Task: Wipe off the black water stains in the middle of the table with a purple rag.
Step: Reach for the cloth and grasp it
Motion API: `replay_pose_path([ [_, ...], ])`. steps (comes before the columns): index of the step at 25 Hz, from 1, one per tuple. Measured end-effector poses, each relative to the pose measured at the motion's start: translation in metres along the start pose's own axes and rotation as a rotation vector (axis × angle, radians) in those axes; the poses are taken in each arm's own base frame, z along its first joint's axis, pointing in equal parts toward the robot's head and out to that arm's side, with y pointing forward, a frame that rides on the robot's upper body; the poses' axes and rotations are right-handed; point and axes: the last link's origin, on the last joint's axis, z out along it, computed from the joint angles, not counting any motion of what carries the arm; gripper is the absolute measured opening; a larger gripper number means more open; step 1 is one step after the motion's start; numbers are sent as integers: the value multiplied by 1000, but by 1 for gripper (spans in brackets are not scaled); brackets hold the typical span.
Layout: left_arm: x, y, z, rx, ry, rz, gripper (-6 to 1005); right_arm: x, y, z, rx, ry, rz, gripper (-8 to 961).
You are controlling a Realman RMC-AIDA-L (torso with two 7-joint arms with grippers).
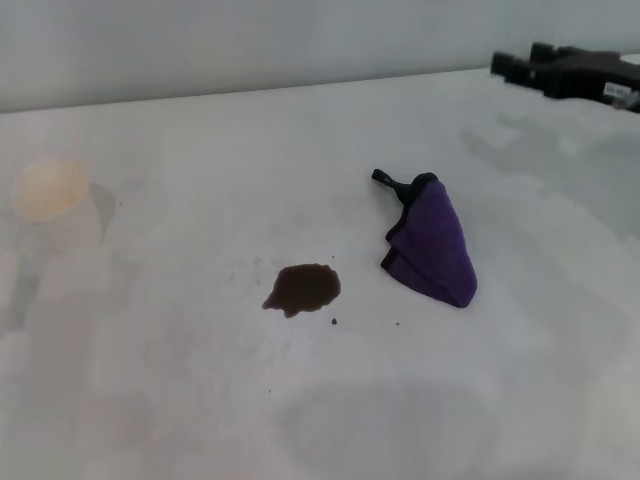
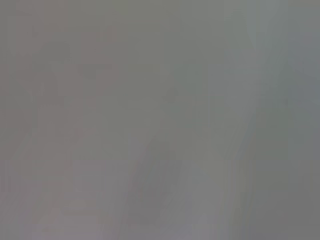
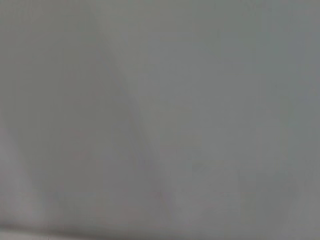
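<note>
Item one: a small pale cup [image 1: 50, 190], cream-white, at the left edge of my head view, a little above mid-height. It stands upright with its open mouth up; the inside looks faintly yellowish, and I cannot tell whether it holds anything.

Item two: a light grey wall [image 1: 250, 40], plain, running across the top of my head view.

My two wrist views give only a flat grey field, with nothing I can tell apart.
</note>
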Motion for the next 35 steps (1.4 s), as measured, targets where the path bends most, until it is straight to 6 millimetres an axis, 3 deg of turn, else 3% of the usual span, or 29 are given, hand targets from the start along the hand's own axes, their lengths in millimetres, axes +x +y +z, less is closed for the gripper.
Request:
replay_pose_path([
  [6, 5, 4, 13, -15, 27, -3, 892, -15, 33, -9, 64, 310, -110, 754],
  [10, 11, 5, 18, -20, 67, -32, 892, -24, 66, -8, 47, 421, -217, 756],
  [17, 17, 7, 23, -31, 101, -79, 891, -11, 99, 6, 96, 548, -294, 755],
  [29, 20, 8, 29, -35, 116, -108, 889, 29, 93, 33, 120, 631, -279, 753],
  [35, 19, 8, 30, -34, 111, -108, 888, 40, 91, 40, 117, 649, -269, 684],
])
